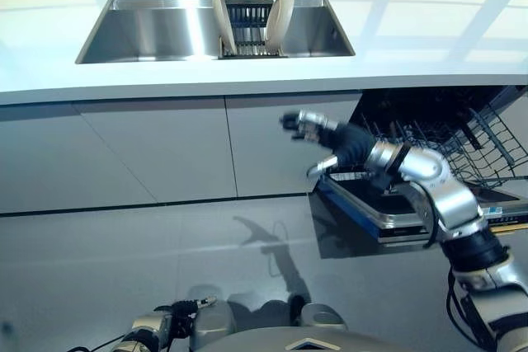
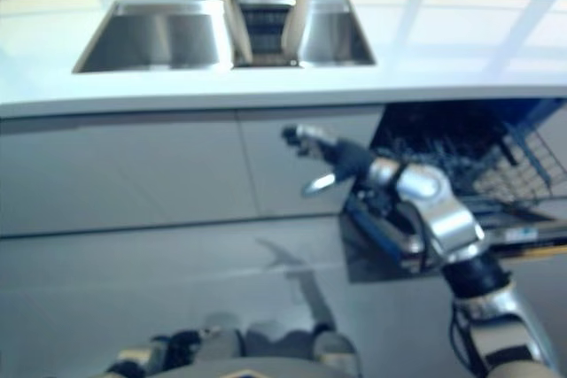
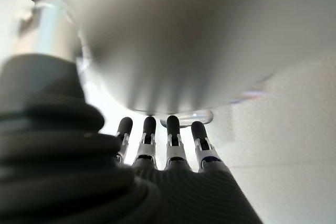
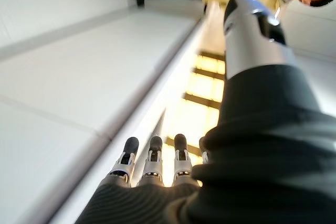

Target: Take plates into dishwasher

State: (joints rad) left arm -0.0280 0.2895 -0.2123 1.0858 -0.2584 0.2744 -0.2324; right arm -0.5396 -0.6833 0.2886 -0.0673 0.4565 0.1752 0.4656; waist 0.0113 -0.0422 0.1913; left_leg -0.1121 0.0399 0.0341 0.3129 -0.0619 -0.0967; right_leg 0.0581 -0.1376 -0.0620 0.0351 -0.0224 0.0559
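Lowest, our left robot hand (image 1: 183,312), half cut off, fingers straight; right robot hand (image 1: 307,128) open, empty; two plates (image 1: 279,19) in sink (image 1: 148,35); dishwasher (image 1: 462,142) partly hidden.

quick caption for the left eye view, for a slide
Right hand raised, open and empty, before the open dishwasher; two plates wait upright in the sink.

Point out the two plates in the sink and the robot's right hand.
left plate (image 1: 222,18), left eye view, on its rim edge
right plate (image 1: 279,19), left eye view, on its face
right hand (image 1: 314,126), left eye view, on the hand's back
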